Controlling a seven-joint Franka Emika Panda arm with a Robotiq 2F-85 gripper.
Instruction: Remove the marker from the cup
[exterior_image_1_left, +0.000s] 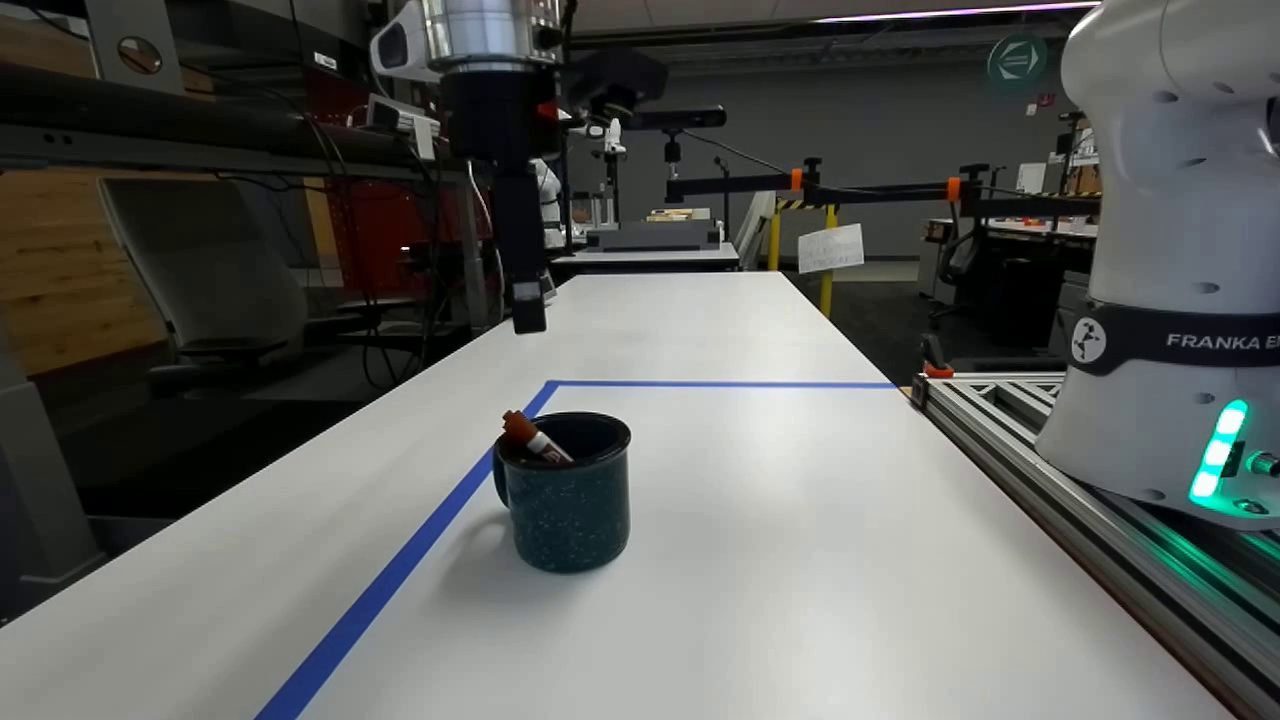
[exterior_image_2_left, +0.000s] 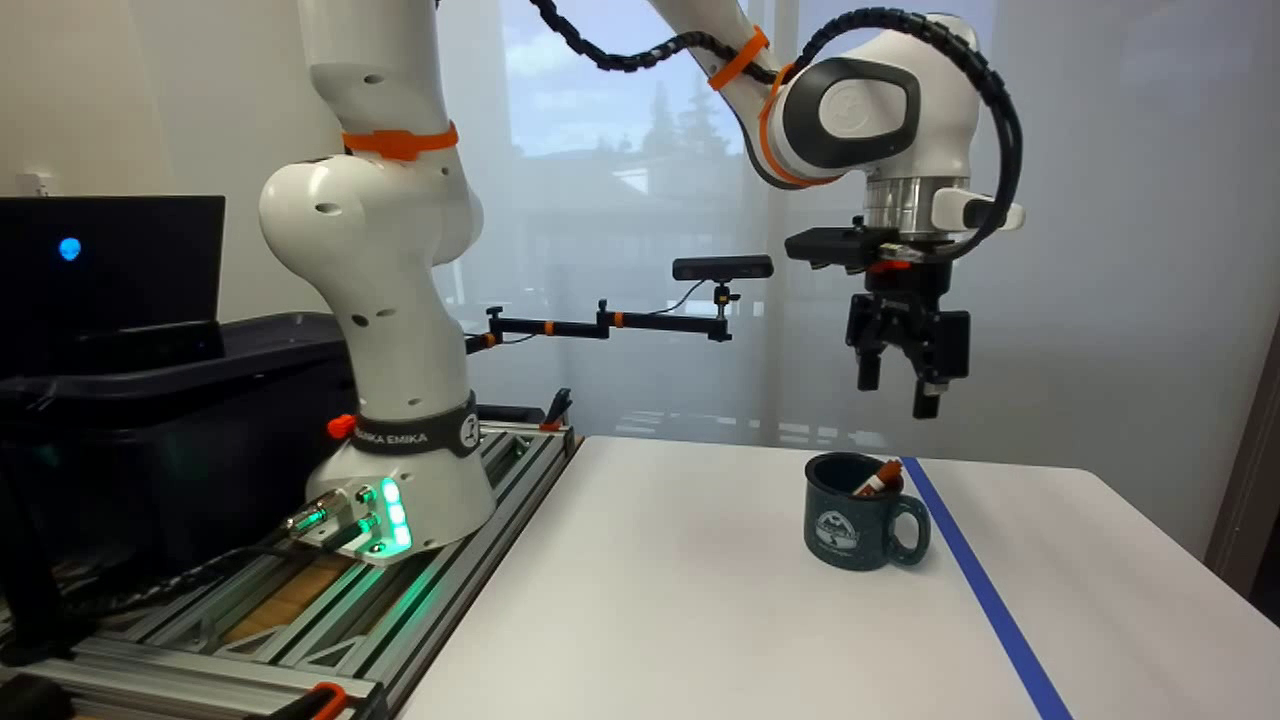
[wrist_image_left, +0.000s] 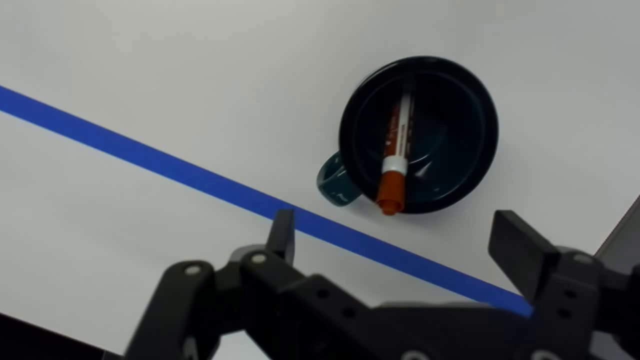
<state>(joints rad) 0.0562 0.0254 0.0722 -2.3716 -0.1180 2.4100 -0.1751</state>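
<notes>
The dark teal speckled cup (exterior_image_1_left: 575, 525) stands upright on the table and also shows in an exterior view (exterior_image_2_left: 832, 500) and in the wrist view (wrist_image_left: 491, 130). The marker (exterior_image_1_left: 537, 440) leans inside it, its orange-brown cap sticking out over the rim near the handle. The marker also shows in an exterior view (exterior_image_2_left: 879, 478) and in the wrist view (wrist_image_left: 396, 162); its lower end is down inside the cup. My gripper (exterior_image_2_left: 898, 397) points down above the cup, apart from it. In the wrist view the gripper (wrist_image_left: 394, 225) is open with nothing between its fingers.
The white table (exterior_image_1_left: 800, 580) carries blue tape lines (exterior_image_2_left: 1000, 605), one running close by the cup's handle side. The robot base (exterior_image_1_left: 1170, 420) stands on a metal frame along a table edge. A camera on a jointed arm (exterior_image_2_left: 722, 268) reaches out behind the table.
</notes>
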